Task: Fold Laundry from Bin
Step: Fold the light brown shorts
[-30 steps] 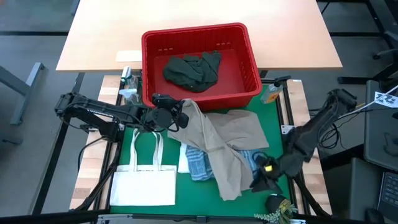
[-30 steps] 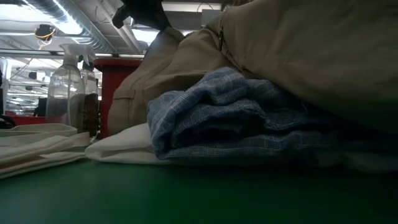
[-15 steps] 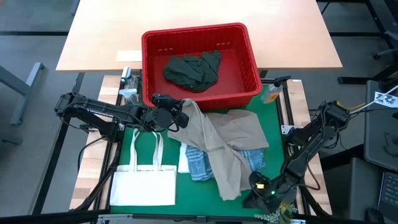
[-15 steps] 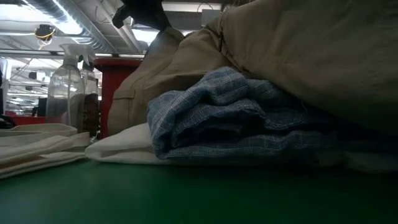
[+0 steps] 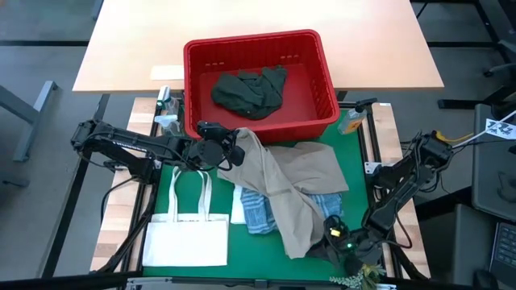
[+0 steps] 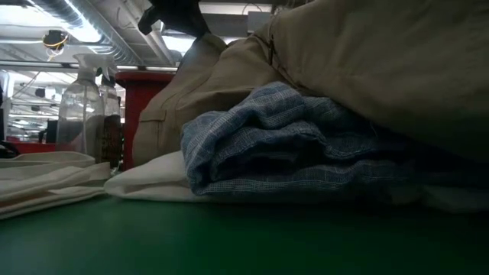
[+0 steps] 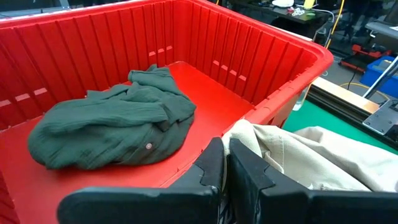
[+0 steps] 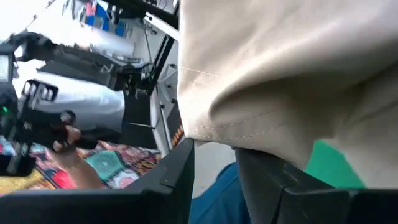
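Note:
A beige garment [image 5: 294, 181] drapes from my left gripper [image 5: 230, 151], which is shut on it beside the red bin's near wall [image 5: 266, 133]. It runs down over a blue-and-white striped garment [image 6: 290, 145] on the green mat. Its lower end [image 5: 300, 246] lies near the table's front edge. My right gripper [image 5: 326, 240] stands open, low at that lower end; the beige hem [image 8: 214, 134] sits just ahead of its fingers, and whether they touch it I cannot tell. A dark green garment [image 7: 118, 121] lies on the bin's floor. My left gripper holds the beige garment by its upper end [image 7: 249, 134], pinched between its two shut fingers [image 7: 214, 165]. One layer or several, I cannot tell. The fingers come nearly level from the table's left. That end is lifted, and the cloth hangs slack below it onto the pile.
A flat white tote bag [image 5: 187, 240] lies on the mat at the near left. White cloth [image 6: 153, 179] lies under the striped garment. Spray bottles [image 6: 80, 114] stand left of the bin. Bare green mat [image 5: 355, 173] shows on the right.
My right gripper has gone down and toward the table's near edge, rolling as it went, and now stands at the beige garment's lower end. My left gripper and the cloth have kept still.

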`<action>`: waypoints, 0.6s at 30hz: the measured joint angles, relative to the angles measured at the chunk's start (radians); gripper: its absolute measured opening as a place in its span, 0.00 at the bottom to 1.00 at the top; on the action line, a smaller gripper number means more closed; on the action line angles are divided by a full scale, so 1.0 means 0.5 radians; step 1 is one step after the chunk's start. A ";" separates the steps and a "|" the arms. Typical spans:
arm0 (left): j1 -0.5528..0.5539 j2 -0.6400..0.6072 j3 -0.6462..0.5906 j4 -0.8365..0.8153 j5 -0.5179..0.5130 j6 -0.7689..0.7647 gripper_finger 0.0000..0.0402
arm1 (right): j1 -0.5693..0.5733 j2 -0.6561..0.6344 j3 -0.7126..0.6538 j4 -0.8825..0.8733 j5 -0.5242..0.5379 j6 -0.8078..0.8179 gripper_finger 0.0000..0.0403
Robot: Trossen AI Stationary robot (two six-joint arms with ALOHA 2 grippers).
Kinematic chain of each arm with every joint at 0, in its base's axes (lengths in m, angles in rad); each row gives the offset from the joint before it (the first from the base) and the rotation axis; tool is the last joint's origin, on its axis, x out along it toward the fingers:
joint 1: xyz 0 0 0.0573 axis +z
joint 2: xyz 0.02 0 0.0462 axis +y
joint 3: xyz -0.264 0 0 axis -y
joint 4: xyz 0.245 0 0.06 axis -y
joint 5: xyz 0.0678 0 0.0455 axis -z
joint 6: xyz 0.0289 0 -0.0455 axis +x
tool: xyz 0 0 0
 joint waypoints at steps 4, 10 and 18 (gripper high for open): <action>0.000 0.000 0.001 0.000 0.000 0.000 0.03 | 0.000 0.011 0.000 0.003 0.021 0.125 0.29; 0.000 0.000 0.001 0.000 0.001 0.000 0.03 | -0.024 0.124 -0.001 0.111 0.078 0.138 0.29; 0.000 0.000 0.001 -0.001 0.002 0.000 0.03 | -0.049 0.334 0.051 0.448 0.099 0.133 0.29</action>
